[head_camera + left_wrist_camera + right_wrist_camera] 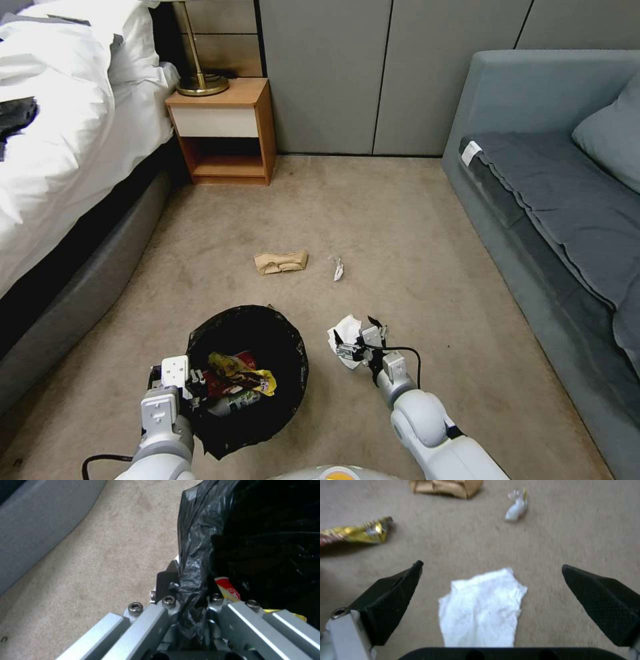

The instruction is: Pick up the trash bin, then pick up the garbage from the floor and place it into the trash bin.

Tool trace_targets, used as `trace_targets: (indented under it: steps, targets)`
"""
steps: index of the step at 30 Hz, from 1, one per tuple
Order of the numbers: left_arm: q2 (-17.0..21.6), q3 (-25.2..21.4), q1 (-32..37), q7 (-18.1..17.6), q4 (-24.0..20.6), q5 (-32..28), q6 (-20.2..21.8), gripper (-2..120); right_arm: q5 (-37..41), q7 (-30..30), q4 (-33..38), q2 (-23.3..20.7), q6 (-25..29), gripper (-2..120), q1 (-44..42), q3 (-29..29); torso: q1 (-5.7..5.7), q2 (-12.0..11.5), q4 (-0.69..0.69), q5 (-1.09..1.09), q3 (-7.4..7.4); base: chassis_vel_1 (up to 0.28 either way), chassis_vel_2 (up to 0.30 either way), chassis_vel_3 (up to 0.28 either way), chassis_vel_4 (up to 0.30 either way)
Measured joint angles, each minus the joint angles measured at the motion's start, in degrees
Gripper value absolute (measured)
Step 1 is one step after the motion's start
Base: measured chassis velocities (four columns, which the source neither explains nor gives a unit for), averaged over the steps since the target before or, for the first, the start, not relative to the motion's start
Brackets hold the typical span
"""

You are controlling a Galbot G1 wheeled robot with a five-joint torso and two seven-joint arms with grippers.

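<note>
My left tool (190, 605) grips the trash bin (248, 373) by its lined rim. My right tool (491, 585) hangs wide over the white tissue (483, 610) on the floor, centred between its fingers; next I judge: lower, pinch.

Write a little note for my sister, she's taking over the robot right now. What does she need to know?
Left gripper: shut on the trash bin, pinching its bagged rim and holding it at the robot's front left.
Right gripper: open, poised over the white tissue on the carpet, just right of the bin.
Done: yellow snack wrappers and a red-and-white carton are already in the bin.
Left: the tissue, then the brown paper bag and a small white scrap farther ahead on the floor.
</note>
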Motion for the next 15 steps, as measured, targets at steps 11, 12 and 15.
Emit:
trace_targets:
  steps: [11,12,15]
  targets:
    - [-0.92,1.08,0.31,-0.06,0.91,1.34,-0.34,0,-1.94,-4.57,-17.17,3.13,6.05,100,6.07,1.61,0.0,0.0,0.0,0.01,0.0,0.0,0.0,0.0,0.0]
    - [-0.92,1.08,0.31,-0.06,0.91,1.34,-0.34,0,-1.94,-4.57,-17.17,3.13,6.05,100,6.07,1.61,0.0,0.0,0.0,0.01,0.0,0.0,0.0,0.0,0.0]
    - [-1.07,1.17,0.53,-0.09,1.03,1.67,-0.55,0,-2.57,-5.37,-21.18,4.04,8.14,100,7.6,1.69,0.0,0.0,0.0,0.01,0.0,0.0,0.0,0.0,0.0]
